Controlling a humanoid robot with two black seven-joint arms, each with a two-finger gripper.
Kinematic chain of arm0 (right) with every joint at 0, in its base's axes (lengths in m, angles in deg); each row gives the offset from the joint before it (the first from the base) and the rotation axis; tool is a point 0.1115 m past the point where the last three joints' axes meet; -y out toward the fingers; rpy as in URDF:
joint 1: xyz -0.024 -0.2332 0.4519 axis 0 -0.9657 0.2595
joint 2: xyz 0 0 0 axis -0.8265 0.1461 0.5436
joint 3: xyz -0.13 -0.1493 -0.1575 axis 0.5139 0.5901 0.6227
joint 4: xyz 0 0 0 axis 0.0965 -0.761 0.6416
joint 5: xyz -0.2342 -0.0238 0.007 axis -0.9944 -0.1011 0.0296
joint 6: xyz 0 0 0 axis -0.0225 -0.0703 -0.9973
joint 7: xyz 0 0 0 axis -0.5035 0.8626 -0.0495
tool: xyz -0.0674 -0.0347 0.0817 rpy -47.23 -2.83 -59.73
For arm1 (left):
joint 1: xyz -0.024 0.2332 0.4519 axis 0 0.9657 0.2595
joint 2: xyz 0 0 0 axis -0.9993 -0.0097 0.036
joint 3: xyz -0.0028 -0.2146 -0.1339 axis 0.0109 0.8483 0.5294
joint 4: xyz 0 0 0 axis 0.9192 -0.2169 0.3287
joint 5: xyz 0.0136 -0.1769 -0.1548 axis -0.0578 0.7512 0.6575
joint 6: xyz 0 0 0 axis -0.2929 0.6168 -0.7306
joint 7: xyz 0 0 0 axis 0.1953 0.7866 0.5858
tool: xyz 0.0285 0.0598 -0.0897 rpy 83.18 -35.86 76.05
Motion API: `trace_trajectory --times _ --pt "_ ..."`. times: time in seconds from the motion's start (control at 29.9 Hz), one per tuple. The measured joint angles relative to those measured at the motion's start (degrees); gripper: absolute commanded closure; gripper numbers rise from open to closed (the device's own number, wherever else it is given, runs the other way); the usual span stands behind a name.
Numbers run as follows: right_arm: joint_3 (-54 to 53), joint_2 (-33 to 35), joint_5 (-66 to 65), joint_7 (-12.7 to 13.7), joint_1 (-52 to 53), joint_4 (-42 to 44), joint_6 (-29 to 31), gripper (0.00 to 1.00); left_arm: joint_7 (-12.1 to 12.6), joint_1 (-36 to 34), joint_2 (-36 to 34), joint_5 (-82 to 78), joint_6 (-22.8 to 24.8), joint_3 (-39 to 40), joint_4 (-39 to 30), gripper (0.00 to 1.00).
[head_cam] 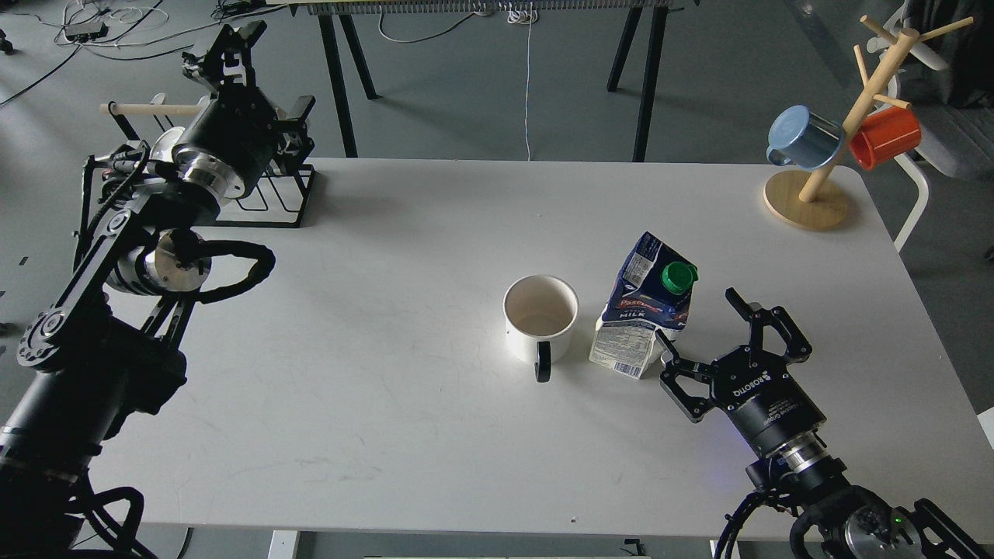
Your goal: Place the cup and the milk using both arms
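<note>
white cup [540,317] upright mid surface [373,373], black handle toward viewer; milk [644,316] just beside it on right, leaning, green cap up; right claw [705,331] open, low beside milk, fingers apart, one near carton base; left claw [225,48] raised at far left over black wire rack [272,203], fingers indistinct; wooden mug tree [823,167] far right with blue mug [804,138], orange mug [885,137]

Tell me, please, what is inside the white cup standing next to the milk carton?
The cup looks empty: its pale beige wall and most of its bottom show, with nothing lying in it. Only the strip of bottom behind the near rim is hidden from this view.
</note>
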Motion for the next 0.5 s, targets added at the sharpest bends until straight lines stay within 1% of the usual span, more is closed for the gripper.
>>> trace_trajectory --times 0.23,0.5 --pt "0.7 3.1 0.1 0.3 -1.1 -4.9 0.0 0.01 -0.4 0.0 0.1 0.0 0.0 0.0 -0.1 0.01" --pt "-2.7 12.2 1.4 0.6 -4.8 -7.6 0.0 0.01 -0.5 0.0 0.0 0.0 0.1 0.1 -0.2 0.01"
